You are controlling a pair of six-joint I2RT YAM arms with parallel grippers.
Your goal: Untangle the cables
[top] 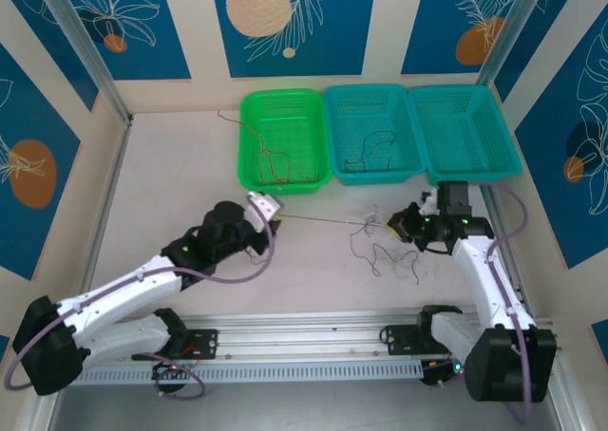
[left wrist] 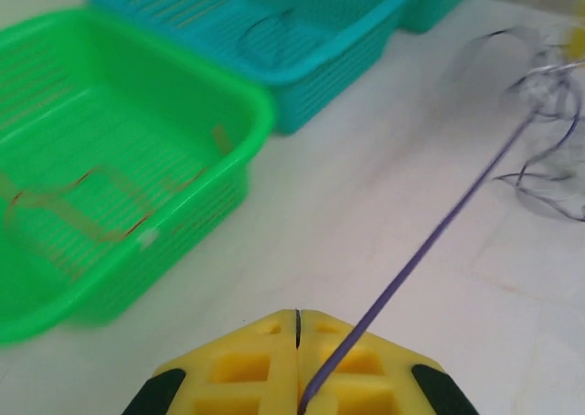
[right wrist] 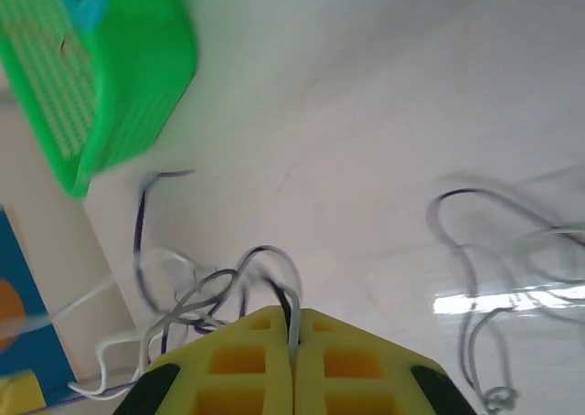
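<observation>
The cables (top: 380, 249) lie in a loose tangle of dark and whitish strands on the table, right of centre. My left gripper (top: 275, 217) is shut on one thin purple cable (left wrist: 430, 241), which stretches taut to the tangle (left wrist: 548, 95). In the left wrist view its yellow jaws (left wrist: 298, 318) meet with that strand pinched between them. My right gripper (top: 397, 226) sits at the tangle's right edge. In the right wrist view this gripper (right wrist: 292, 316) is shut on a whitish and a black strand, with looped strands (right wrist: 196, 292) to its left.
A green basket (top: 285, 97) at the back holds red-orange strands (top: 275, 160). A teal basket (top: 369, 90) beside it holds a black strand (top: 370, 146), and a second teal basket (top: 456, 90) stands further right. More loose strands (right wrist: 494, 250) lie on the table.
</observation>
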